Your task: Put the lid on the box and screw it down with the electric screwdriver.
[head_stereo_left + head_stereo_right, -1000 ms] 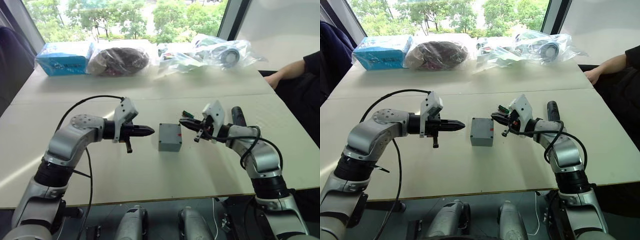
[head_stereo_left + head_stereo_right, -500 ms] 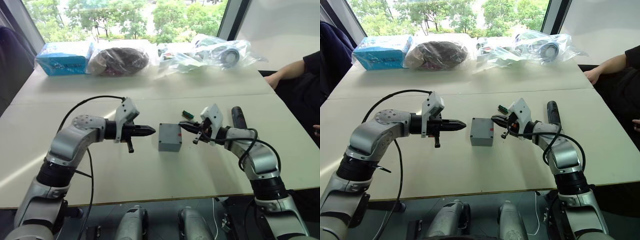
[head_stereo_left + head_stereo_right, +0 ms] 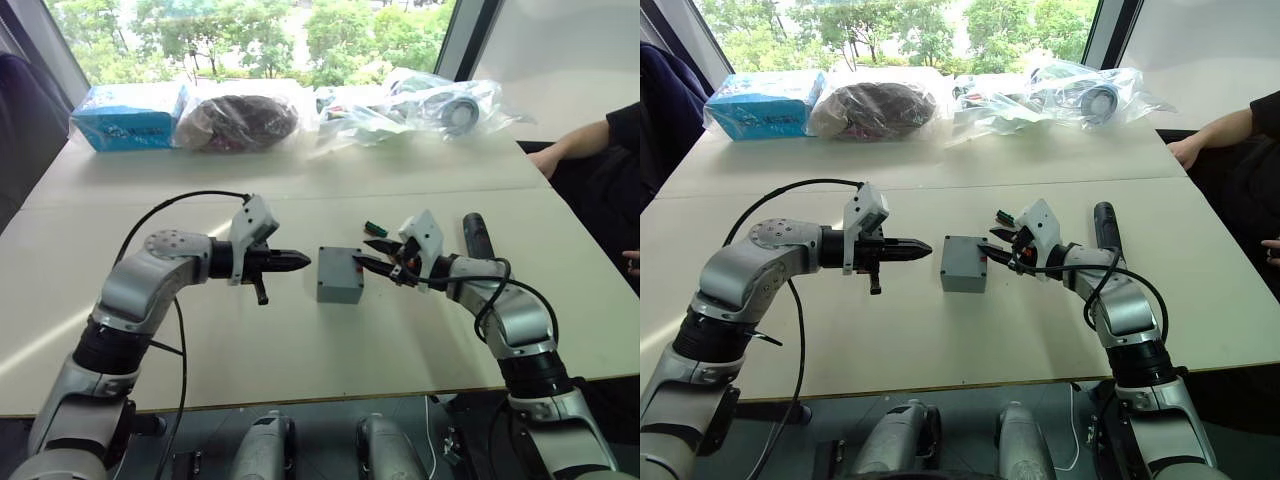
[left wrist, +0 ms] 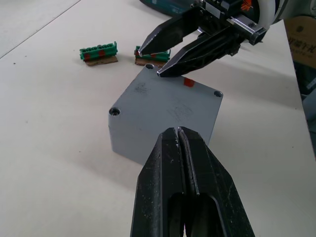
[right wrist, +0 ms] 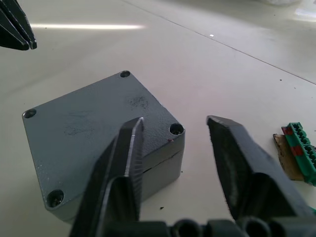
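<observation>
Since a second ago the right gripper (image 3: 372,255) has slid in toward the box (image 3: 339,274) and its two black fingers have spread apart; one fingertip now sits over the box's near corner, the other just off its side. The left gripper (image 3: 297,262) has hardly shifted, its fingers pressed together and empty, pointing at the box's opposite side from close by.

The lid (image 5: 94,123) already lies on the box, square with it, screw holes showing at the corners, in the middle of the desk (image 3: 300,350). The electric screwdriver (image 3: 474,233) lies untouched on the desk beyond the right forearm, toward the right edge. Two green connector pieces (image 4: 98,51) sit just behind the box.

The lid step looks done or in final adjustment. Next, probably, the right gripper must turn away to pick up the screwdriver while the left steadies the box.
</observation>
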